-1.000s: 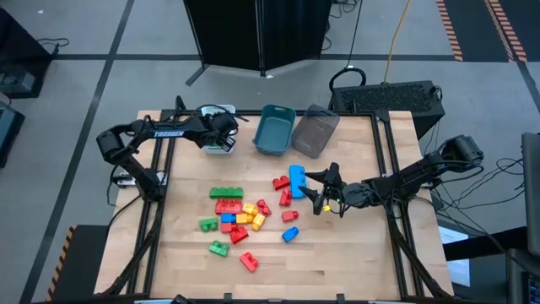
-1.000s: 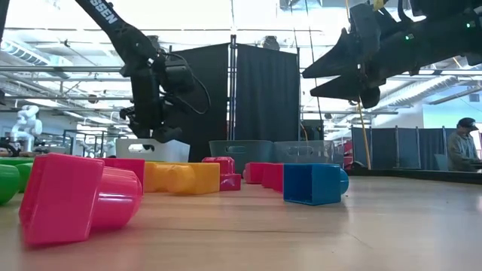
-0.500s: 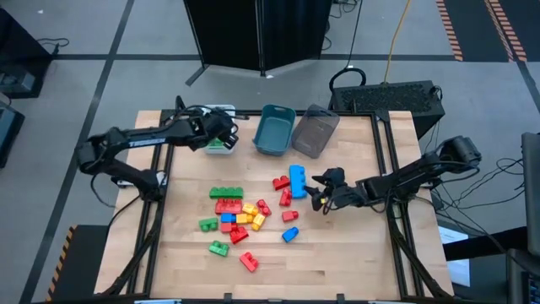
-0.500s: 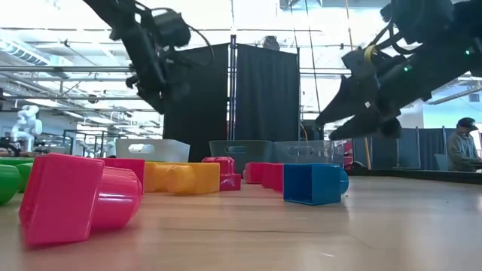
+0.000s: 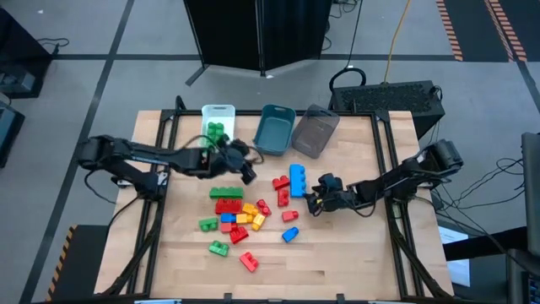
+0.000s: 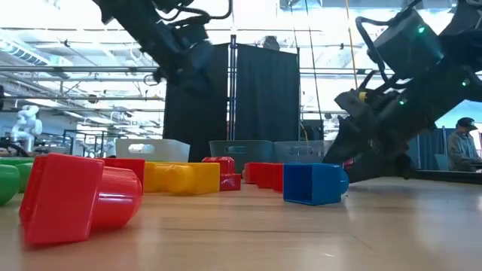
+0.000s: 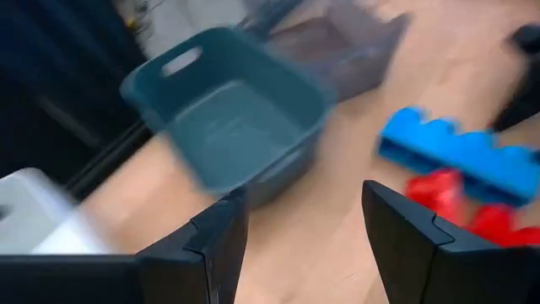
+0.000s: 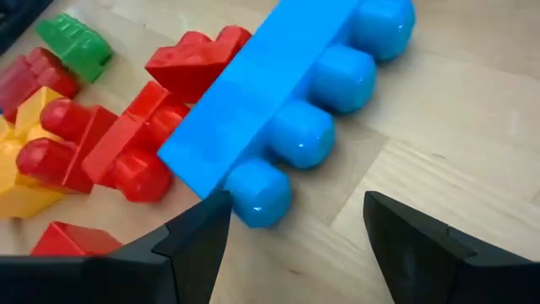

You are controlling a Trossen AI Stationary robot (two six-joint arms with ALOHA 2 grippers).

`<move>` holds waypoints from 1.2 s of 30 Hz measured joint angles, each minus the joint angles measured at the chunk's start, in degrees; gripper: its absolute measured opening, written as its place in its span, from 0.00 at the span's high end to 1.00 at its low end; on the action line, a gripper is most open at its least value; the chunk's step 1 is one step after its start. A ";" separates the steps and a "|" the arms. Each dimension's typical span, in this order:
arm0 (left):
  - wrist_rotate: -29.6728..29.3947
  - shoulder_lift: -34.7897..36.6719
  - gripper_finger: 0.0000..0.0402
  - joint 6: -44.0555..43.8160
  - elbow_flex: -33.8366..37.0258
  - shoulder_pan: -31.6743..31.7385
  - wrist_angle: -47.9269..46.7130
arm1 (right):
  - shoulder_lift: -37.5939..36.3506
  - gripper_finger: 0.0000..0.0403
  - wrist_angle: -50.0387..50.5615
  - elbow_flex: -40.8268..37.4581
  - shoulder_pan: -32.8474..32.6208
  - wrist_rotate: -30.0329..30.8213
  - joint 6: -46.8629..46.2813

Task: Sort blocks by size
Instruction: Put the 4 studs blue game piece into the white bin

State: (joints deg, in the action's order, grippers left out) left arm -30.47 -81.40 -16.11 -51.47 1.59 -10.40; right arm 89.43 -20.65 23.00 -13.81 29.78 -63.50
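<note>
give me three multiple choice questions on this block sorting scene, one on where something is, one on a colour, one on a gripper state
1. Where are the green blocks already sorted?
A. in the white bin
B. in the teal bin
C. in the grey bin

2. What colour is the long four-stud block in front of the right gripper?
A. yellow
B. blue
C. orange

3. How does the left gripper stand?
A. shut on a red block
B. shut on a green block
C. open, holding nothing

Answers:
1 A: the green blocks lie in the white bin; the teal bin holds none.
2 B: the long block before the right gripper is blue.
3 C: the left gripper shows its fingers apart with nothing between them.
</note>
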 joint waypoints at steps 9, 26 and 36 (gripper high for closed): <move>0.06 -11.45 0.49 -0.06 0.14 -1.82 7.43 | 0.59 0.36 -6.80 0.00 3.35 -1.98 5.10; 0.02 -15.50 0.49 -0.29 0.14 -1.41 11.62 | 9.53 0.36 -12.85 4.71 6.34 -8.72 8.55; 0.17 -15.50 0.49 -1.40 0.14 -1.89 11.18 | 9.43 0.36 -9.09 15.33 3.55 -11.30 34.05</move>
State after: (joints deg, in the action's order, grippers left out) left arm -30.30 -96.90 -17.52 -51.33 -0.29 0.78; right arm 98.87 -29.75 38.33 -10.26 18.48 -29.45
